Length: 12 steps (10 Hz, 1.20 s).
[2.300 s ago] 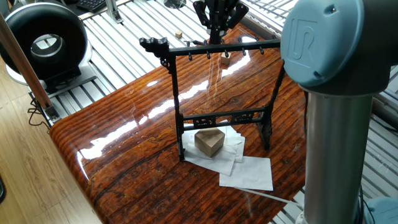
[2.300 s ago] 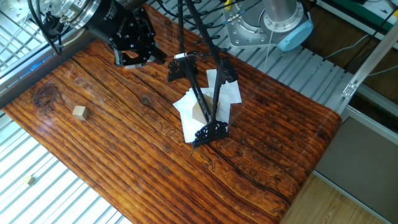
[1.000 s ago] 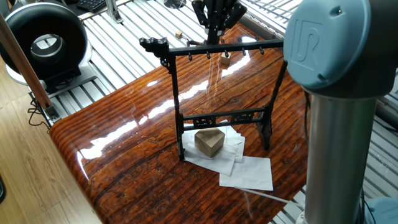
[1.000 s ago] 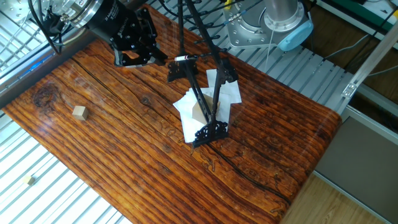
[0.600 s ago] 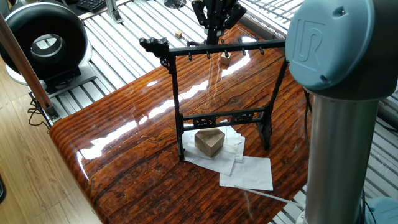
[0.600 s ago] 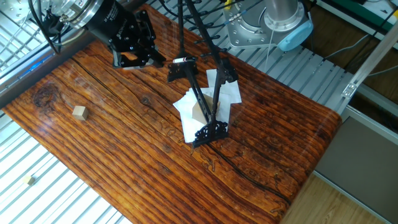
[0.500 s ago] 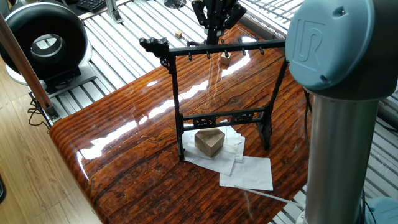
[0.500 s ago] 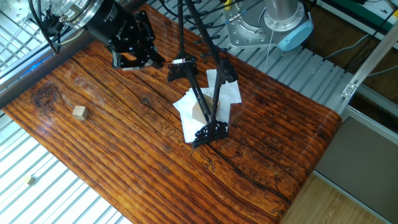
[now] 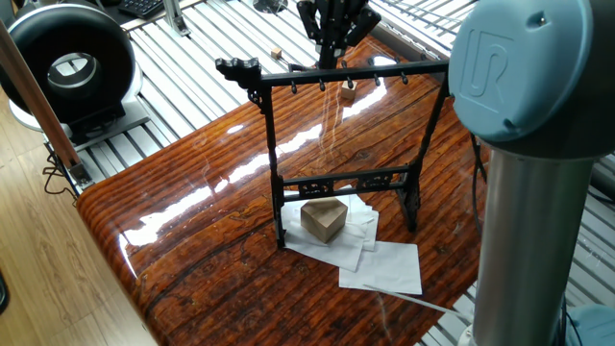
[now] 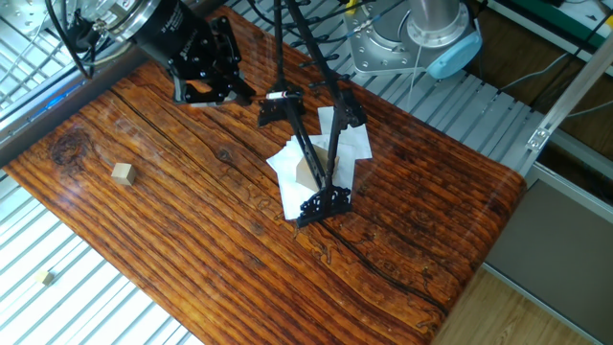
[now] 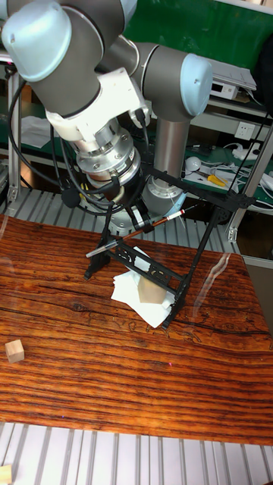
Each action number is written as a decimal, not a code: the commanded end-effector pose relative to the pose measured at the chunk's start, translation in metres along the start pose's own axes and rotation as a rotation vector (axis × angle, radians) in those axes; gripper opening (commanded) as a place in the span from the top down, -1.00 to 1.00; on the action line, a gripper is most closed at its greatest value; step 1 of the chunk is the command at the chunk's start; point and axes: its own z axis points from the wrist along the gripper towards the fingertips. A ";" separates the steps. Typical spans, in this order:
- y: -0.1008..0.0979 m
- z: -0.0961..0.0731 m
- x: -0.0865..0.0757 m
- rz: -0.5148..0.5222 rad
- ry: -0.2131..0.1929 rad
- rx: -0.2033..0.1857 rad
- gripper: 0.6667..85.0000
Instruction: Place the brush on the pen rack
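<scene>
1. The brush (image 11: 144, 226) is a very thin stick with a dark shaft, a red-brown middle part and a pale part toward its upper end. It is in the air, tilted, in front of the upper part of the pen rack (image 9: 336, 75), with its higher end toward the crossbar.
2. The pincer (image 10: 215, 88) is pressed together on the brush, near its middle.
3. In the two fixed views the brush is only a thin line beside the rack's top, so I cannot tell if it touches a peg. The fingertips are dark against dark and hard to separate.
4. The grey arm joint (image 9: 528, 77) covers the right end of the crossbar in one fixed view.
5. A wooden block (image 9: 324, 219) on white papers (image 9: 384, 264) lies between the rack's feet.
6. A small cube (image 10: 121, 172) lies well apart, near the tabletop (image 10: 192, 249) edge. The wood between it and the rack is bare.
</scene>
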 end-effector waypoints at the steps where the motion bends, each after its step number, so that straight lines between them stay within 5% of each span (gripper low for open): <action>1: -0.002 -0.001 -0.002 0.018 0.003 0.023 0.99; 4: -0.022 -0.002 0.017 0.026 0.045 0.055 0.99; 7: -0.062 -0.011 0.080 0.151 0.239 0.162 0.99; 10: -0.111 -0.026 0.151 0.365 0.412 0.316 0.99; 11: -0.128 -0.027 0.165 0.464 0.417 0.381 0.99; 12: -0.146 -0.014 0.165 0.586 0.334 0.417 0.99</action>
